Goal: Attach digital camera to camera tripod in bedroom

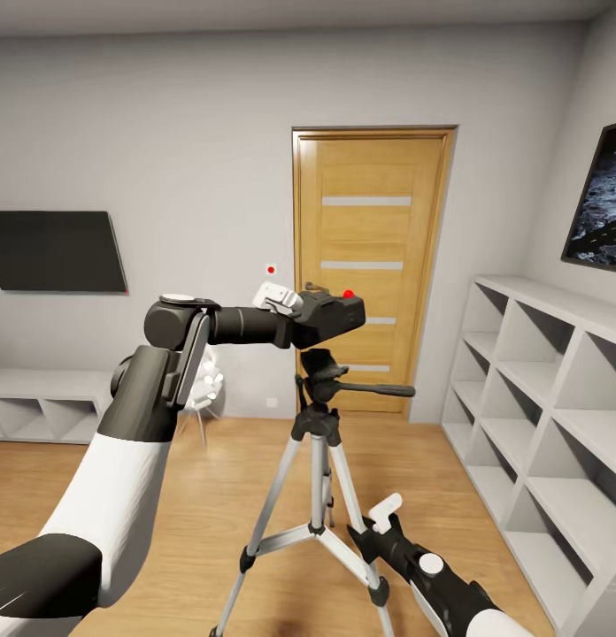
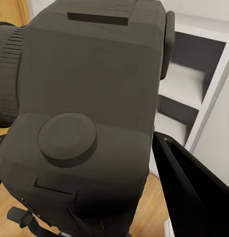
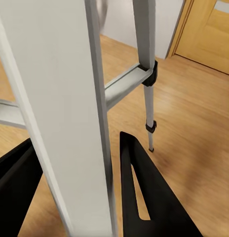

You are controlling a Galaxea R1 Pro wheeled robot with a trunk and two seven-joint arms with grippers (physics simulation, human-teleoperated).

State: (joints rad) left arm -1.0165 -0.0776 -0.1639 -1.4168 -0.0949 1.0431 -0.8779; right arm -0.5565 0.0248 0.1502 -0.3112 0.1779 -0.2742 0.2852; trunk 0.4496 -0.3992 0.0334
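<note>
Up at door height, the left gripper (image 1: pixel 288 311) is clamped on the camera (image 1: pixel 330 317), holding the black body level in the air directly above the tripod (image 1: pixel 319 460), whose black head sits just beneath the camera's underside; whether the two touch cannot be told from the head view. A small red button shows on the camera's top. In the left wrist view the camera (image 2: pixel 90 108) looms large, with its lens barrel to one side, a round disc on its dark face, and one black finger (image 2: pixel 193 192) of the gripper beside it. The tripod stands on the wooden floor (image 1: pixel 193 495) in front of the oak door (image 1: pixel 370 265), its silver legs spread and its long handle pointing toward the grey shelving (image 1: pixel 547 425). Lower down, the right gripper (image 1: pixel 374 531) straddles one tripod leg near the black brace joint; in the right wrist view its two black fingers (image 3: pixel 144 197) sit on either side of that pale leg (image 3: pixel 70 118), but whether they press on it cannot be told. A dark screen (image 1: pixel 56 252) hangs on the left wall
</note>
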